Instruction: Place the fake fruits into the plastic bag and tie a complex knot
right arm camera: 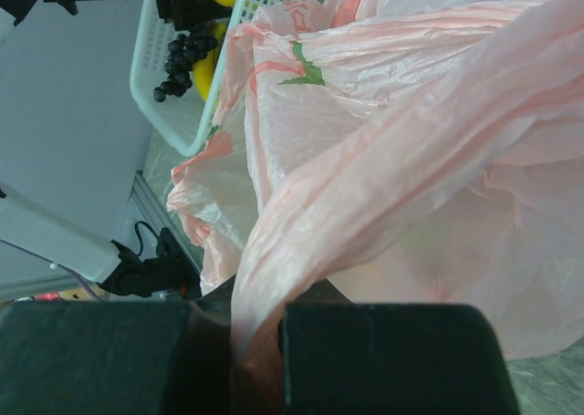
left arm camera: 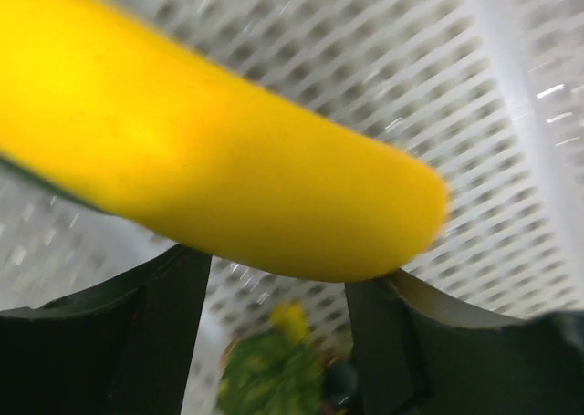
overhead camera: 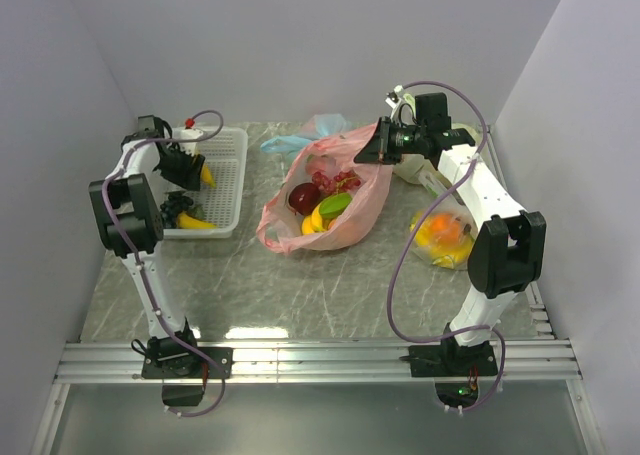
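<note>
The grey marbled bench (overhead camera: pixel 300 285) carries the pink plastic bag (overhead camera: pixel 368 207) at its middle, mouth open, fake fruits (overhead camera: pixel 305 197) inside. A white basket (overhead camera: pixel 235 145) sits at the left. The right hand (right arm camera: pixel 257 342) is clamped on the bag's rim; the left hand (left arm camera: pixel 278 292), over the basket, is partly open by a yellow banana (left arm camera: pixel 228 160).

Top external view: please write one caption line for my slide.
Right gripper pinches the pink bag, fruits inside, while left gripper meets a banana at the white basket.

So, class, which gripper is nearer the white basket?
Left. The left gripper hangs over the white basket by a banana; the right gripper pinches the pink bag, outside the basket.
</note>
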### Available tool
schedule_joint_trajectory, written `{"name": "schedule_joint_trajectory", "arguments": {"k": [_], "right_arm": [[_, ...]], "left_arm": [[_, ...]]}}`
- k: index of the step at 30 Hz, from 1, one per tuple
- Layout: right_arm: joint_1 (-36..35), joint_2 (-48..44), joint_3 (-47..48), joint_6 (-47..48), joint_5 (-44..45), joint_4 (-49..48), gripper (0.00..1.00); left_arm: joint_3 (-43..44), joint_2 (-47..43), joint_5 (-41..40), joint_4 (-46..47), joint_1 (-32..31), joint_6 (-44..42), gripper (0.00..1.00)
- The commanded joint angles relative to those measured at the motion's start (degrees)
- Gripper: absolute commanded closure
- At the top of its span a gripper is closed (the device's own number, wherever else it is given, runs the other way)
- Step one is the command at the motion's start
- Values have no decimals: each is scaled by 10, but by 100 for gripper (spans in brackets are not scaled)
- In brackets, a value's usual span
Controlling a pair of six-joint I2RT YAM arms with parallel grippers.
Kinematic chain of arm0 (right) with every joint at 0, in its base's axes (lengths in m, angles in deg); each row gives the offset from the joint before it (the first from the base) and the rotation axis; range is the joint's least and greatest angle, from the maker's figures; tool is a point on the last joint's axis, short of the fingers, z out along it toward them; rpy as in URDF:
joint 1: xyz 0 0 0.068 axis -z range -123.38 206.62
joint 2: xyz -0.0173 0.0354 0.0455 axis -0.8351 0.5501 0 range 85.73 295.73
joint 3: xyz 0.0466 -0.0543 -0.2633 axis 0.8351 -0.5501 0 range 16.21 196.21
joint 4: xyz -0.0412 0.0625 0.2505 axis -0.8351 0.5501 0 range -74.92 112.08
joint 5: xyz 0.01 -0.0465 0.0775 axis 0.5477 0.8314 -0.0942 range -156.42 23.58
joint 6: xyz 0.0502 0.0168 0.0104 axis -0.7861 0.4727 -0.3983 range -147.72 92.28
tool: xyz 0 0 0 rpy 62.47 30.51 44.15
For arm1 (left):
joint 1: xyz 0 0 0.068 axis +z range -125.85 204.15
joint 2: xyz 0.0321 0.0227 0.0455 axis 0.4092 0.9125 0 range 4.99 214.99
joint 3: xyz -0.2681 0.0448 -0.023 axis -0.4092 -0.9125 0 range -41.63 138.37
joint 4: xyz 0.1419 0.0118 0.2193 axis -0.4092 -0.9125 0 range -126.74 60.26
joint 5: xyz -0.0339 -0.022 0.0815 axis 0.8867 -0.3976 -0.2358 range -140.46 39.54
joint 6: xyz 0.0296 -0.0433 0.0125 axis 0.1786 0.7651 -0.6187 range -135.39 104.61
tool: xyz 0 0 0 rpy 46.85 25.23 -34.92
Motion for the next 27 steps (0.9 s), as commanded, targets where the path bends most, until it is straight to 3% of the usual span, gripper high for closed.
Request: {"name": "schedule_joint_trajectory", "arguments": {"k": [1,4,9,13,17,22,27], "right_arm": [[6,-22,-1,11,3,-5,100],[5,-24,-2,13,2,-4,100],[5,-24,-4,13,1,-5,100],[6,-23,-6,11,-1,-6,100],[6,-23,-6,11,-1,-6,100],[5,-22,-6,8,-2,-10,100],[5,-23,-8,8,-3,-9,100]], "left_arm": [[-3,-51,132,44,-4,-3,35],[-9,-76,153,53,-4,-26,30],[33,-56,109,58,2,34,25],[56,-48,128,79,9,73,21],[67,-42,109,99,3,101,21],[107,-11,45,72,3,105,28],[104,8,15,90,2,72,23]]}}
